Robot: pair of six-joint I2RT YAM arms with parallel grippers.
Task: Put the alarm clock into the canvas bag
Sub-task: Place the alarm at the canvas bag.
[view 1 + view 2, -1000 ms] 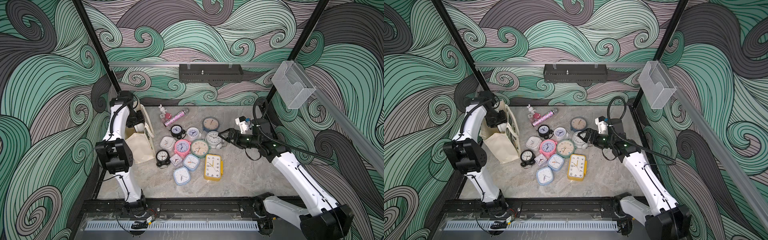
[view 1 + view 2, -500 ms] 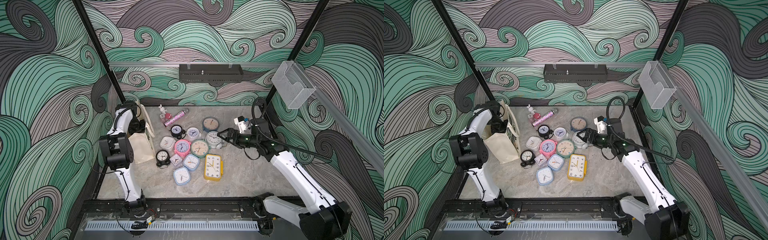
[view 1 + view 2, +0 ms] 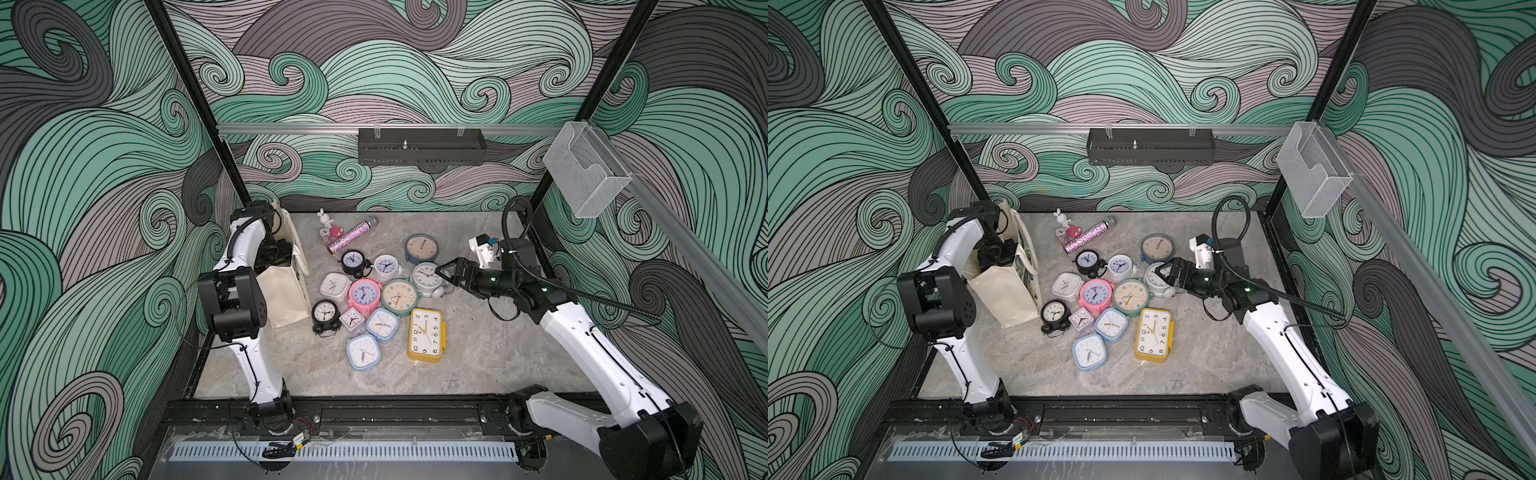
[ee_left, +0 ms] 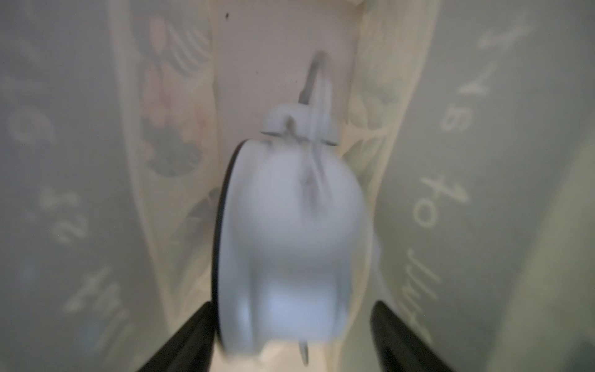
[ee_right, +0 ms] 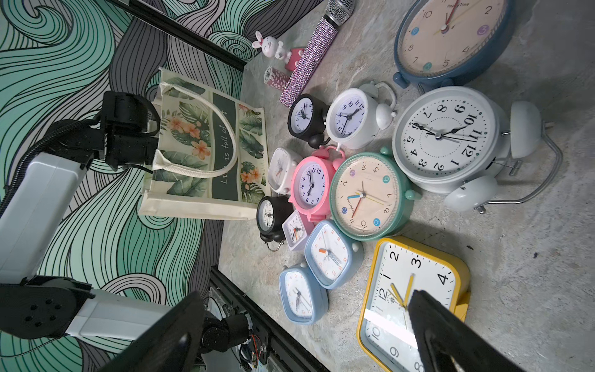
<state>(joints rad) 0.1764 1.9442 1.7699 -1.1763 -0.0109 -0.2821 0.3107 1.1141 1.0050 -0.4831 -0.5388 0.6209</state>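
**Item:** alarm clock (image 4: pixel 289 225). **Destination:** canvas bag (image 4: pixel 370 96).

**Left wrist view.** The alarm clock is recorded inside the canvas bag, between its cream walls, through which pale lettering is seen. A white rounded body, a dark rim on the face side, bells (image 4: pixel 299 124) and a thin wire handle (image 4: pixel 317 80) are noted. All of it is blurred. The left end effector (image 4: pixel 293 309) is set wide, its jaws standing outside the body on both sides, and no grip is made out. The shell is judged rigid, fairly light and smooth, hence slippery. The face cover and the wire handle are judged the fragile parts. Hold is best taken across face and back, not on the bells.

**Top views.** The alarm clock itself is not seen in either top view. The canvas bag is stood upright at the left side of the desk (image 3: pixel 478 353), and the left arm is reached down into its mouth. The canvas is judged soft and liable to fold. The right end effector (image 3: pixel 442 275) is held wide open over a large white twin-bell clock (image 3: pixel 424 276), at the edge of a heap of loose clocks (image 3: pixel 374 303).

**Right wrist view.** The printed side of the canvas bag is shown: green leaves, orange flowers, a dark panel with white script, and pale strap handles. The right jaws are seen spread, with nothing held between them.
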